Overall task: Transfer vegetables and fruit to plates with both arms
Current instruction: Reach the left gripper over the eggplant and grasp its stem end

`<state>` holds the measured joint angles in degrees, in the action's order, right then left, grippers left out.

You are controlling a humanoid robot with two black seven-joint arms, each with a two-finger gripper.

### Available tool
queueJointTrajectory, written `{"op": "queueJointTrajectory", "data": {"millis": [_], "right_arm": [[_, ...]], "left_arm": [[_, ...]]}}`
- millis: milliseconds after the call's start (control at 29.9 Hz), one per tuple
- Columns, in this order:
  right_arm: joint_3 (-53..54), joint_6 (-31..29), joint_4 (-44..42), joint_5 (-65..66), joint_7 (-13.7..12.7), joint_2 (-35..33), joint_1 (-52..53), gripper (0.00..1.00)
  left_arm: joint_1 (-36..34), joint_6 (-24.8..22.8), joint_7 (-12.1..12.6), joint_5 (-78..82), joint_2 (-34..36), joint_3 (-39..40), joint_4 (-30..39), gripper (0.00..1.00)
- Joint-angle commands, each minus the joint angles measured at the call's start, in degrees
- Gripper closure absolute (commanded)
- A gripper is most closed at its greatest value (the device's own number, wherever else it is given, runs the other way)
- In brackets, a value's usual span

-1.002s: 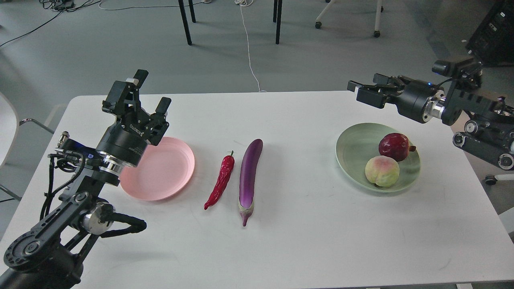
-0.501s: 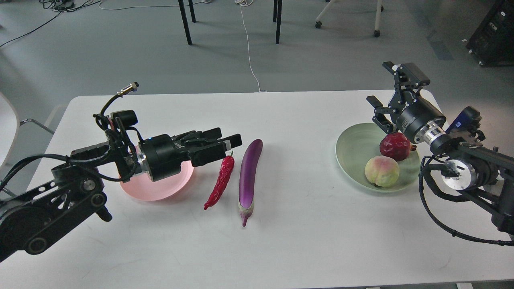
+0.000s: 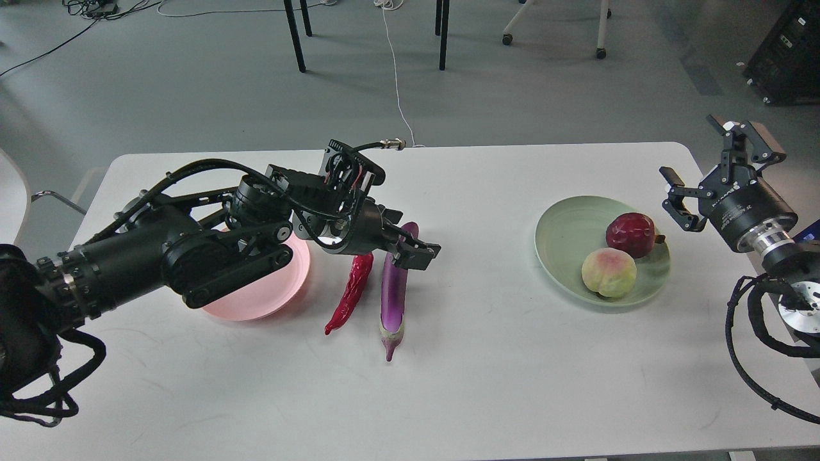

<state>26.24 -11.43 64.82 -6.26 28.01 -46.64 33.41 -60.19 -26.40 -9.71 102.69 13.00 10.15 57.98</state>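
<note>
The purple eggplant (image 3: 393, 294) and the red chili pepper (image 3: 349, 296) lie side by side on the white table (image 3: 487, 358) at its middle. My left arm reaches across the pale pink plate (image 3: 269, 296). My left gripper (image 3: 405, 245) is open, above the eggplant's far end, with its fingers not yet on either side of it. The pale green plate (image 3: 562, 235) on the right holds the dark-red pomegranate (image 3: 631, 232) and the yellow-green peach (image 3: 608, 272). My right gripper (image 3: 698, 150) is open and empty, raised just right of the green plate.
Beyond the table's far edge are black chair legs (image 3: 295, 35), a white cable (image 3: 397, 77) on the floor, and a black cabinet (image 3: 785, 57) at the top right. My left arm covers much of the pink plate.
My left gripper has swung right from over the pink plate to the eggplant's far end. My right gripper has drawn back to the right, away from the green plate. The produce has not moved.
</note>
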Motion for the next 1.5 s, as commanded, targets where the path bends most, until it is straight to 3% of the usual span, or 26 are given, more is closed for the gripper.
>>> {"op": "queueJointTrajectory", "data": {"millis": [0, 1303, 1369, 1403, 1436, 1470], "right_arm": [[0.1, -0.2, 0.1, -0.1, 0.0, -1.1, -0.5, 0.02], [0.2, -0.3, 3.4, 0.1, 0.0, -2.1, -1.1, 0.02], [0.2, -0.3, 3.4, 0.1, 0.0, -2.1, -1.1, 0.02], [0.2, -0.3, 3.4, 0.1, 0.0, -2.1, -1.1, 0.02], [0.3, -0.3, 3.4, 0.1, 0.0, -2.1, -1.1, 0.02], [0.2, -0.3, 3.4, 0.1, 0.0, -2.1, -1.1, 0.02]], "left_arm": [[-0.2, 0.0, 0.0, 0.1, -2.6, -1.4, -4.3, 0.02], [3.1, -0.1, -0.1, -0.9, -4.4, -4.3, -10.1, 0.04], [3.2, -0.3, -0.2, -1.0, -4.4, -4.2, -10.0, 0.08], [3.3, -0.3, -0.4, -1.1, -4.4, -4.1, -10.0, 0.16], [3.2, -0.5, -0.4, -1.1, -4.3, -3.9, -9.7, 0.29], [3.2, -0.8, -0.2, -1.0, -4.4, -3.8, -9.6, 0.52]]}}
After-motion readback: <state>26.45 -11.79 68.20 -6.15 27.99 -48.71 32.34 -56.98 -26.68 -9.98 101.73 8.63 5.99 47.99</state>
